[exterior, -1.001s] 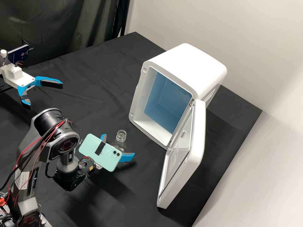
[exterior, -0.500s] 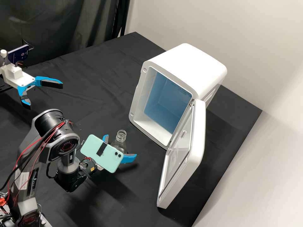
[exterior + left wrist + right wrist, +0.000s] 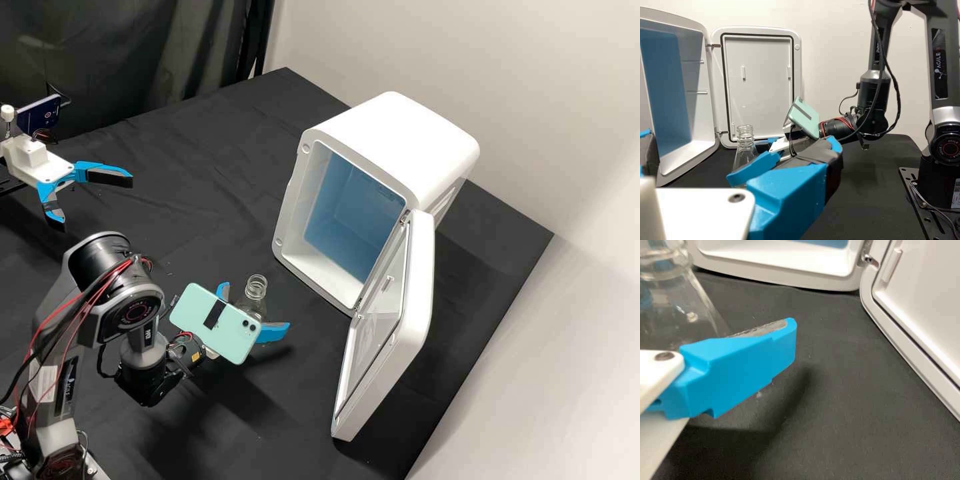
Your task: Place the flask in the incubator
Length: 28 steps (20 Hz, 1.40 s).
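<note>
Noted flask (image 3: pixel 253 301) standing upright on black cloth bench (image 3: pixel 200 153), neck up, inside right claw (image 3: pixel 248 312), which is spread wide to either side and not closed on glass. Left claw (image 3: pixel 93 200) likewise wide, well apart. Judged right arm nearer. Incubator (image 3: pixel 400 147) open just beyond, door (image 3: pixel 393 320) swung aside. White wall (image 3: pixel 533 80) behind.

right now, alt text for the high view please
The right gripper, open, straddles a clear flask standing on the black bench before a white incubator, its door wide open. The left gripper hangs open near the picture's left edge.
</note>
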### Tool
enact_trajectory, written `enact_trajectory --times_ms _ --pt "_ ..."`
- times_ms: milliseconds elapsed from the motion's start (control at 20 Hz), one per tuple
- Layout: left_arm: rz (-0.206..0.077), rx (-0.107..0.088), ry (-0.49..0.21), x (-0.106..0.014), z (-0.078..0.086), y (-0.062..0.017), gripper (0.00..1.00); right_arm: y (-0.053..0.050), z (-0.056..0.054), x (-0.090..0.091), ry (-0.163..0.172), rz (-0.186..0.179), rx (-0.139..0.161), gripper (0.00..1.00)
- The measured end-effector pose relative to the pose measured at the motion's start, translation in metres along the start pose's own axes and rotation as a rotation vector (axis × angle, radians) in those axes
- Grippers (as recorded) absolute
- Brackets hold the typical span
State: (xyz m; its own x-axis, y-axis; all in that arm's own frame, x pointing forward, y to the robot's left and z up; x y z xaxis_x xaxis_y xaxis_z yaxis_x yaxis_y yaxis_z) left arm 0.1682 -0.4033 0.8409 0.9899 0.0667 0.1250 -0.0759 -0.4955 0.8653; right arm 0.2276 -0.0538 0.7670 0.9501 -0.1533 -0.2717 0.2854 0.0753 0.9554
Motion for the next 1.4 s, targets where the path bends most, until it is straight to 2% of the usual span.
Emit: enact_trajectory --times_ms 150,1401 --pt "0.0 0.0 0.0 0.0 0.0 0.0 1.0 0.0014 -0.0004 -0.0008 0.011 0.0 0.027 0.0" --pt "0.0 0.0 0.0 0.0 0.0 0.0 1.0 0.0019 -0.0018 -0.0012 0.021 -0.001 0.022 0.0"
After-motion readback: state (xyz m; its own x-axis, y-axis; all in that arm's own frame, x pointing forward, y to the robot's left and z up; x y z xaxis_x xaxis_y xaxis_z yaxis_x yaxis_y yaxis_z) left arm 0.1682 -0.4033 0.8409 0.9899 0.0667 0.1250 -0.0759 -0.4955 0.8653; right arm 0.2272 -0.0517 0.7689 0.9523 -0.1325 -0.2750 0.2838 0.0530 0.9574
